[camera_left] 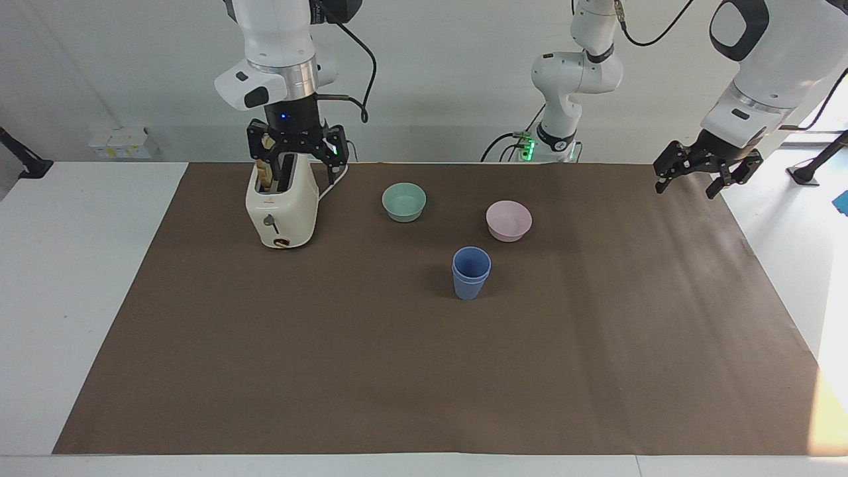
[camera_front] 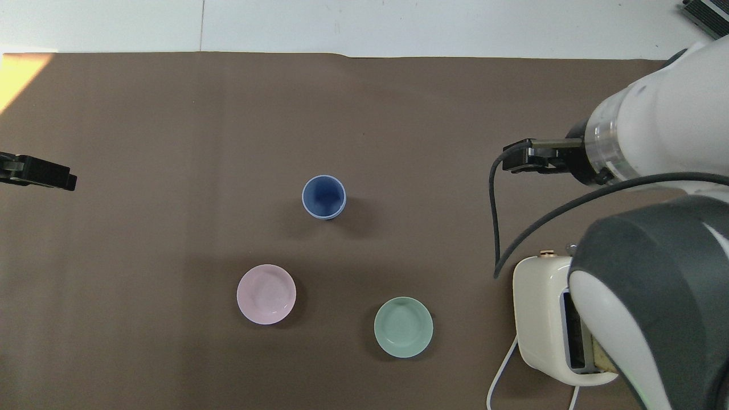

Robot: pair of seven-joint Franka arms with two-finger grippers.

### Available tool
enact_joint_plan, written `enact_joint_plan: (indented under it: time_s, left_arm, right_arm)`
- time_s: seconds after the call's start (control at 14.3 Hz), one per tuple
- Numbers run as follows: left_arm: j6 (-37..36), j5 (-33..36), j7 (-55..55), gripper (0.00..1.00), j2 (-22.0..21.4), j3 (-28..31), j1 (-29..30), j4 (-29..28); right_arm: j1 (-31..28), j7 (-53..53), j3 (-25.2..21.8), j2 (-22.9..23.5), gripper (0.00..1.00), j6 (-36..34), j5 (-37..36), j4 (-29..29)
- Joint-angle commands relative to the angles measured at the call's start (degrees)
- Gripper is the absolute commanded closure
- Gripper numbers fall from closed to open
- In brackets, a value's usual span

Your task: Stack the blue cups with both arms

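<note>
Nested blue cups point(camera_front: 323, 197) upright on mat point(camera_front: 171, 114)

I see a plain white wall point(camera_left: 132, 73) above a white table point(camera_left: 73, 298) laid with a brown mat point(camera_left: 424, 371). Bright sunlight point(camera_front: 20, 74) (warm yellow) falls across one corner of the mat, toward the left arm's end.
</note>
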Motion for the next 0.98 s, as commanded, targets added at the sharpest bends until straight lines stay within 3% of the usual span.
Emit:
enact_joint_plan:
  time_s: [0.0,0.28,0.91]
  left_arm:
    - [-0.6,0.8,-0.6,0.00,-0.3,-0.6,0.6,0.2]
    - [-0.6,0.8,-0.5,0.00,-0.4,-0.6,0.6,0.2]
    - [-0.7,0.8,-0.4,0.00,-0.4,-0.6,0.6,0.1]
  right_arm:
    - [-6.5,-7.8,0.2,-0.4,0.00,0.3,4.5,-2.3]
    - [-8.0,-12.5,0.3,-2.6,0.00,0.6,4.6,-6.1]
    - [-8.2,-12.9,0.4,-2.8,0.00,0.5,4.6,-6.5]
